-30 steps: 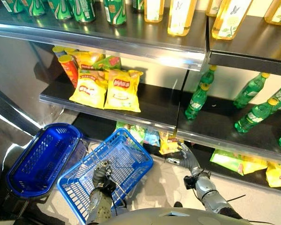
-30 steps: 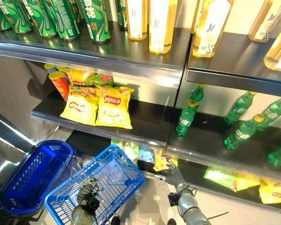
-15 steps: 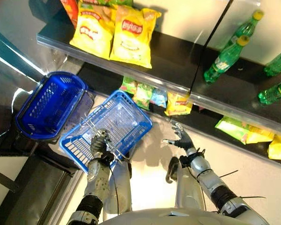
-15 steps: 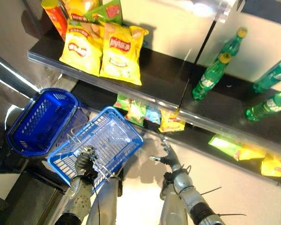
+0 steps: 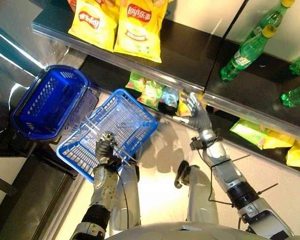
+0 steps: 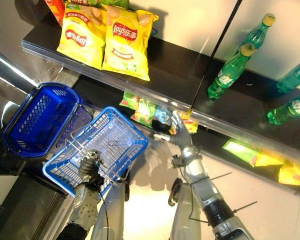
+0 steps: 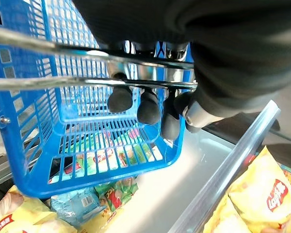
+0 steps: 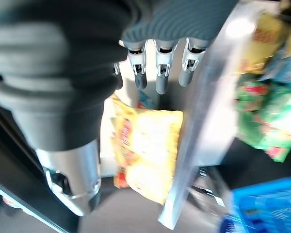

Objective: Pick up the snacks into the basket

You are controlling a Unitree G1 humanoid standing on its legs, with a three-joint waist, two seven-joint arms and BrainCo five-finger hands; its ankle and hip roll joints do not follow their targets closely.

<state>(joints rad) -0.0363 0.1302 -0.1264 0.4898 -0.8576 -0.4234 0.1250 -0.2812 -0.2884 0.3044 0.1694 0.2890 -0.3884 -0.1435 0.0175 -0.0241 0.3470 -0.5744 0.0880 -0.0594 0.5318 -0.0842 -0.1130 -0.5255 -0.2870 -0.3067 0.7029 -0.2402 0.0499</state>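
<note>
— Dark shelves (image 5: 190, 55) carry snacks. Where is the yellow snack bag (image 8: 145, 150)?
— On the lowest shelf, long axis running from back to front, just before the right hand (image 5: 199, 116), fingers straight and empty.
— And the basket (image 5: 107, 132)?
— Tilted; the left hand (image 5: 106, 148) curls round its wire handle (image 7: 87, 58).

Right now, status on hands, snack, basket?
Left hand shut on wire handle of blue basket. Right hand open, reaching toward large yellow snack bags on the middle shelf. Nothing in the way.
</note>
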